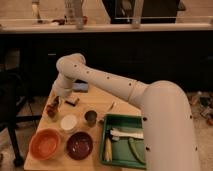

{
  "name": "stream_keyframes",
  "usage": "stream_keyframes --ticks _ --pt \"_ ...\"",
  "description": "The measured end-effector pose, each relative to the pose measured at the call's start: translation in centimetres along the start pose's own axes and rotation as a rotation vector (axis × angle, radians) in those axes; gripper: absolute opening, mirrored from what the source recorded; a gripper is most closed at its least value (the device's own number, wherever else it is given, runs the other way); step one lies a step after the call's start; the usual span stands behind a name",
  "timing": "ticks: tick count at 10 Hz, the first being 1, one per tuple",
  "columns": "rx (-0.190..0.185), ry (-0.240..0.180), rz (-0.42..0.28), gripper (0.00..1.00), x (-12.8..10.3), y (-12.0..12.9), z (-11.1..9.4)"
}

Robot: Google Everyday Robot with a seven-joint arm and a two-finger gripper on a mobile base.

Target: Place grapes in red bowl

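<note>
Gripper (53, 106) well above the worktop's (97, 100) left side, fingers closed on the dark grapes (51, 112), just behind the red bowl (34, 150), not yet over it.

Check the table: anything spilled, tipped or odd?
Nothing stands out. Red bowl, maroon bowl, white bowl and metal cup sit upright; the green tray lies flat. The gripper is shut at the table's left edge, seemingly on the grapes.
</note>
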Motion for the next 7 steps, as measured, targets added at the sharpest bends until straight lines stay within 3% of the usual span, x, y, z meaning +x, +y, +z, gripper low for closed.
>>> stream_keyframes --ticks 3,7 --pt "-0.060 -0.022 -0.112 0.12 -3.1 -0.7 1.2" --pt "-0.153 -0.015 -0.210 0.12 -6.0 -0.6 3.0"
